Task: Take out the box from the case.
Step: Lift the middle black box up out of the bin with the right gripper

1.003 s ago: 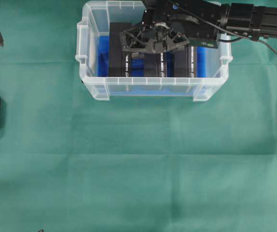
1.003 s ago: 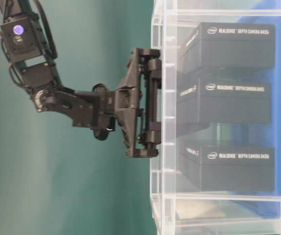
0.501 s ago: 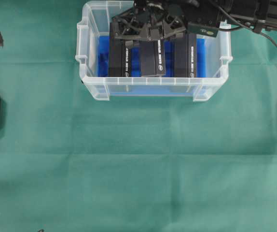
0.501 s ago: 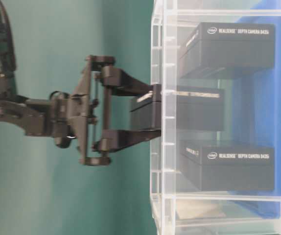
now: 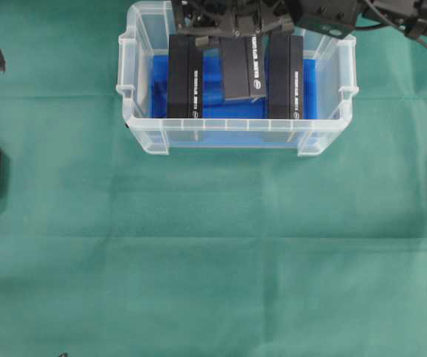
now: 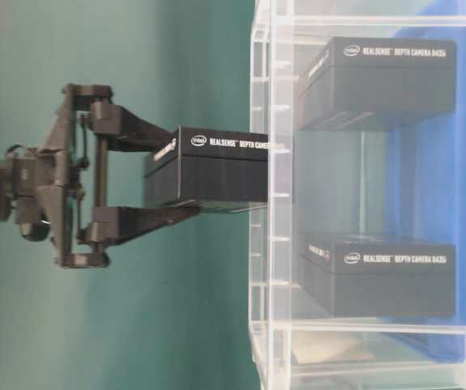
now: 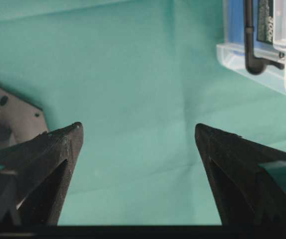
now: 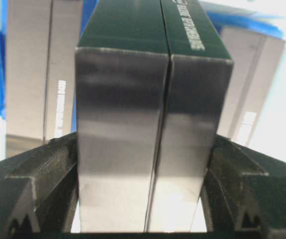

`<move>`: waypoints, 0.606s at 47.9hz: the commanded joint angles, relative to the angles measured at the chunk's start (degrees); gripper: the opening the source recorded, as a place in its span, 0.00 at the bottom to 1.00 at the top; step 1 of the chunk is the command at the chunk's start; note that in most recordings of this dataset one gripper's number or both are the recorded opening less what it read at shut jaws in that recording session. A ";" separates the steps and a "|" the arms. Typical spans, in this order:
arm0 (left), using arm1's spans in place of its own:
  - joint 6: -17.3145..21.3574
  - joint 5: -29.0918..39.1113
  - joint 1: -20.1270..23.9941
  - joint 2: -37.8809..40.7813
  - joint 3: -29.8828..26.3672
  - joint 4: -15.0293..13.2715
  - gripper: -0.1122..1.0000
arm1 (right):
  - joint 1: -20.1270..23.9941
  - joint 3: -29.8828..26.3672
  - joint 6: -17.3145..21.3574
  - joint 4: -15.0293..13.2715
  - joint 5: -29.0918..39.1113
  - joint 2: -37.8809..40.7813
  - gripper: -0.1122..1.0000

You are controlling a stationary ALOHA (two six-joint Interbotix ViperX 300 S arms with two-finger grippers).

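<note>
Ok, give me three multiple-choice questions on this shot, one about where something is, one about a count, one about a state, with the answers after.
1. Where is the box that the right gripper holds?
A. flat on the green cloth
B. lifted most of the way out of the case
C. under the left gripper

2. How many boxes sit on the blue lining?
A. two
B. three
C. none

3. How do the left gripper's jaws stand?
A. shut on a box
B. shut on nothing
C. open, holding nothing

Answers: 1 B, the table-level view shows it clamped and largely past the rim. 2 A, one each side of the gap. 3 C, the left wrist view shows only cloth between them.
</note>
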 commanded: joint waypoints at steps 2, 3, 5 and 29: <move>0.00 0.00 0.18 0.09 -1.14 -0.18 0.94 | -0.09 -3.34 -0.35 -0.53 1.32 -3.25 0.70; 0.00 0.09 0.26 0.09 -1.14 -0.18 0.94 | -0.09 -3.69 -0.35 -0.53 1.67 -3.25 0.70; 0.00 0.18 0.18 0.09 -1.14 -0.18 0.94 | -0.09 -4.39 -0.44 -0.53 2.20 -3.25 0.70; -0.26 0.26 0.26 0.09 -1.14 -0.18 0.94 | 0.09 -7.82 -0.53 -1.49 5.45 -3.25 0.70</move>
